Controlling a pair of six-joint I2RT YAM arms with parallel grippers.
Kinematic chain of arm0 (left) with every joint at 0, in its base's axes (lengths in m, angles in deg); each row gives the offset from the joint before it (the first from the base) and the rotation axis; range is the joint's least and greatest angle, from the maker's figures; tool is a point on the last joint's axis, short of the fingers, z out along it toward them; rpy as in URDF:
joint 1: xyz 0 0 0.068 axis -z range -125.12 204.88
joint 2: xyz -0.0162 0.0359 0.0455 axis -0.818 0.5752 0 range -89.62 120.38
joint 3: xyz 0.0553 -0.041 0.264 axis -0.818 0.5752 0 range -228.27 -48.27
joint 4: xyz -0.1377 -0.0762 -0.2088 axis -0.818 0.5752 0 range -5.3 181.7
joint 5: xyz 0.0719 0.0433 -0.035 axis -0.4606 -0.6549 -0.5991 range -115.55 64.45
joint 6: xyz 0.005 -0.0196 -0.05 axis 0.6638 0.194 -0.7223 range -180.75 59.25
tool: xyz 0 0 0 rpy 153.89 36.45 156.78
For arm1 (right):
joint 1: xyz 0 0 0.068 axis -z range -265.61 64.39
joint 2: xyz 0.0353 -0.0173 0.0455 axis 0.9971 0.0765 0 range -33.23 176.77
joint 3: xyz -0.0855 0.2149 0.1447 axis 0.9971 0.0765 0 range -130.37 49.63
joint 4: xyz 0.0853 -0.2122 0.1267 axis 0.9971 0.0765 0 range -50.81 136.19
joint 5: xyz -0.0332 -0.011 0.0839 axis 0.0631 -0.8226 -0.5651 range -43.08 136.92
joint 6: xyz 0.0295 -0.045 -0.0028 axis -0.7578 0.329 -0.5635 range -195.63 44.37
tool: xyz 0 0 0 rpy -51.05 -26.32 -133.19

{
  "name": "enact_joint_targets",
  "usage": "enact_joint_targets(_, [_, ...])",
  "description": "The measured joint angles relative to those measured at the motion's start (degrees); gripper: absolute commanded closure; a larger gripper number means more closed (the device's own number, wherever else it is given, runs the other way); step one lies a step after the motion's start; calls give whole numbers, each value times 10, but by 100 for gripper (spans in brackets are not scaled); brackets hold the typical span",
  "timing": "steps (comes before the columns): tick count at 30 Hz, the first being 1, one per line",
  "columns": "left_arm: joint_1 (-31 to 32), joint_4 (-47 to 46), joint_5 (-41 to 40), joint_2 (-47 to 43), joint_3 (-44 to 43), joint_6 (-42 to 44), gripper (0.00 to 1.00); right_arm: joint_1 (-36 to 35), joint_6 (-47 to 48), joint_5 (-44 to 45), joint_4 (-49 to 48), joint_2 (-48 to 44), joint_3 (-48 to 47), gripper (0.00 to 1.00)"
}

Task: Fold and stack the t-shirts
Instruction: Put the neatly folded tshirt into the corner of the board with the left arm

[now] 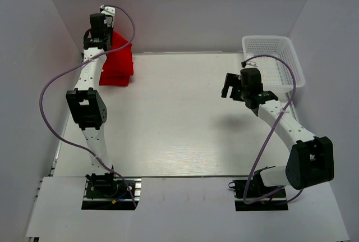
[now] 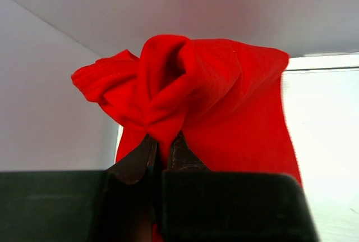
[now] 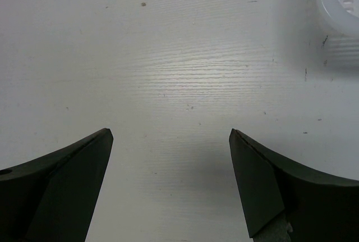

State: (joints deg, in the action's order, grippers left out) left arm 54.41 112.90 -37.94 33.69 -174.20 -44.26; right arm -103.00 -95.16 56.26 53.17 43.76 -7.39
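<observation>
Left gripper [image 2: 164, 141] pinches a bunched, twisted bright red t-shirt [image 2: 224, 101] at far left; right gripper [image 3: 171, 133] gapes wide, empty.

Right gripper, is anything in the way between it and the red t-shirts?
Nothing visible. Only table surface lies between the open right gripper and the t-shirts; the left gripper pinches one there.

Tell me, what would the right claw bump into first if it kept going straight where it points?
Probably the bare white table. The right gripper, jaws wide open, points down at it with nothing in between. The white basket sits off to the side. How far the table is, I cannot tell.
</observation>
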Motion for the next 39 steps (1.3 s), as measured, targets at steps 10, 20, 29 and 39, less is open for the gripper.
enact_joint_targets(10, [-31, -35, -47, 83, -1, 23, 100, 0, 2, 11, 0, 47, -33, 10])
enact_joint_targets(20, [-51, -61, -135, 124, -7, 24, 0, 0, 2, 14, 10, 77, -49, 10])
enact_joint_targets(29, [-52, -89, -218, 123, -19, -1, 0, -3, 2, 14, 31, 91, -75, 10])
enact_joint_targets(39, [-37, 32, -64, 4, 37, -122, 0, -3, 4, 4, 36, 0, -37, 10])
